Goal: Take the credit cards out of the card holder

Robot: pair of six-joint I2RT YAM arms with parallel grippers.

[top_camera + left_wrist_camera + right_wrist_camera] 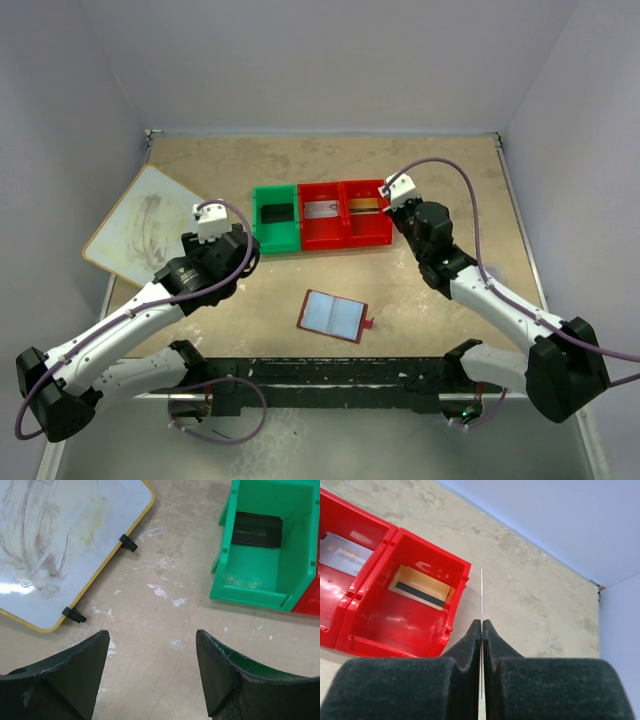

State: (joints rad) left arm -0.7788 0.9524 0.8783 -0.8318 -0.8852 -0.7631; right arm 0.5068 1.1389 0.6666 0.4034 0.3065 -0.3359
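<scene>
Card holder (333, 316) lies open on desk (450, 180), sleeves look empty. Black card (275, 213), silver card (322, 210) and gold card (368, 205) each sit in a bin tray (345, 242) compartment, so the task looks about done. Left tool (151, 637) gapes wide, empty. Right tool (482, 622) is pinched tight beside the tray, with a thin pale sliver (481, 595) between its tips that I can't identify.

Card holder (333, 316) unobstructed all sides; bin tray (322, 243) well behind.
</scene>
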